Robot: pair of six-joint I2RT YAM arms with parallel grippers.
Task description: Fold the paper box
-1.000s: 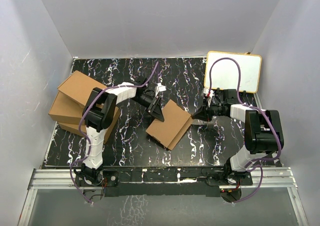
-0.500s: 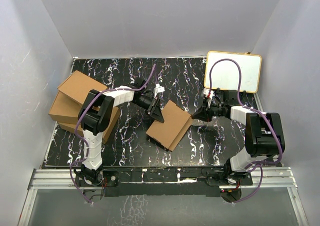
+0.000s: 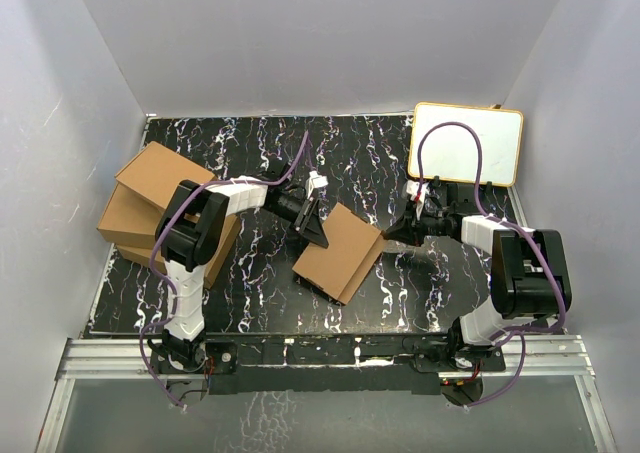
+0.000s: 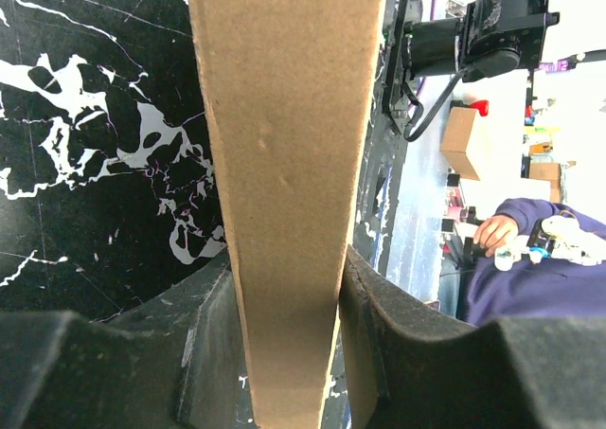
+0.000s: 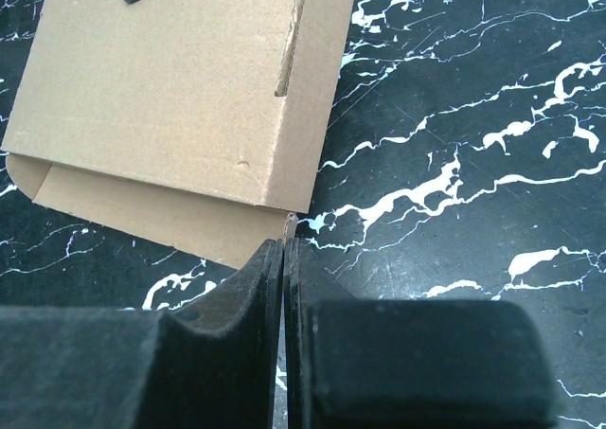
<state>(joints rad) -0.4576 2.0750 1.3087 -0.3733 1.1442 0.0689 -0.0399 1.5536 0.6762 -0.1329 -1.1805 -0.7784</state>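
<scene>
The paper box (image 3: 338, 251) is seen at the middle of the table (image 3: 250, 153), its far-left edge clamped by the left gripper (image 3: 313, 223); the right gripper (image 3: 390, 235) is pressed closed beside its right corner.

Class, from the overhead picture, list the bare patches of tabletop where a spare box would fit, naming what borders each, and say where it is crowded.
Bare: the far strip of table between the stacked boxes and white board; the near strip before the paper box. Crowded: the middle, where left arm and right arm flank it.
</scene>
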